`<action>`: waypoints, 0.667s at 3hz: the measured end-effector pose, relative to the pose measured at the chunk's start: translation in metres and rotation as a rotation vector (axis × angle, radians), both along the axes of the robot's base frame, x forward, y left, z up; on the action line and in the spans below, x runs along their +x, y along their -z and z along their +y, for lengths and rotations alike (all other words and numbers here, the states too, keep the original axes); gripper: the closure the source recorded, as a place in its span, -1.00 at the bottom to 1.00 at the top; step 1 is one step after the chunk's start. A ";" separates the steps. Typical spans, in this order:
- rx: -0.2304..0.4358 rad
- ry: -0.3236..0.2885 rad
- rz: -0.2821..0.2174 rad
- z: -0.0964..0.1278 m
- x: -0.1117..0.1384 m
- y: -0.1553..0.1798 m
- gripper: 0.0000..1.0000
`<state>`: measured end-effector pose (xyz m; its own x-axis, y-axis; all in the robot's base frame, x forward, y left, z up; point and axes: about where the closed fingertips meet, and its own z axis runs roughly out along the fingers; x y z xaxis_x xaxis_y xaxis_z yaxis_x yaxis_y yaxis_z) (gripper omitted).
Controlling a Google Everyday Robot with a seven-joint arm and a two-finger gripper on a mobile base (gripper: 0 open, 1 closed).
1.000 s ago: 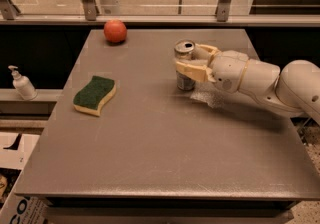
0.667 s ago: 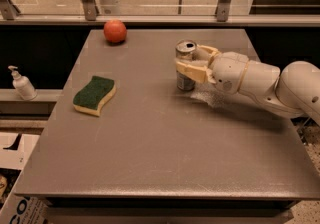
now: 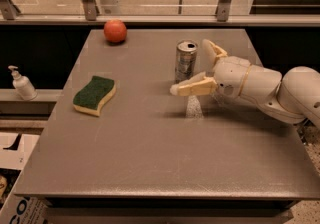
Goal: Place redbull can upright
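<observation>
The redbull can [image 3: 186, 61] stands upright on the grey table [image 3: 150, 143], toward the back and right of centre. It is a slim silver can with its pull-tab top facing up. My gripper [image 3: 192, 68] comes in from the right on a white arm. It is open, with one cream finger [image 3: 195, 87] in front of the can and the other finger [image 3: 212, 51] behind and to its right. The fingers stand apart from the can.
A green and yellow sponge [image 3: 94, 95] lies at the left of the table. A red-orange ball [image 3: 115, 31] sits at the back left. A white pump bottle [image 3: 21, 84] stands on a ledge off the table's left side. A glass rail runs behind the table.
The gripper was closed around the standing can. It has let go, opened, and drawn back a little to the right. The can stays upright in the same spot.
</observation>
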<state>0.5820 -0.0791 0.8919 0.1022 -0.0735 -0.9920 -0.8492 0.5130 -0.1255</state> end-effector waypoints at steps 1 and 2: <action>0.000 0.000 0.000 0.000 0.000 0.000 -1.00; -0.029 0.015 -0.020 -0.016 0.003 -0.013 -1.00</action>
<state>0.5847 -0.0950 0.9046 0.1211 -0.1034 -0.9872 -0.8386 0.5215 -0.1575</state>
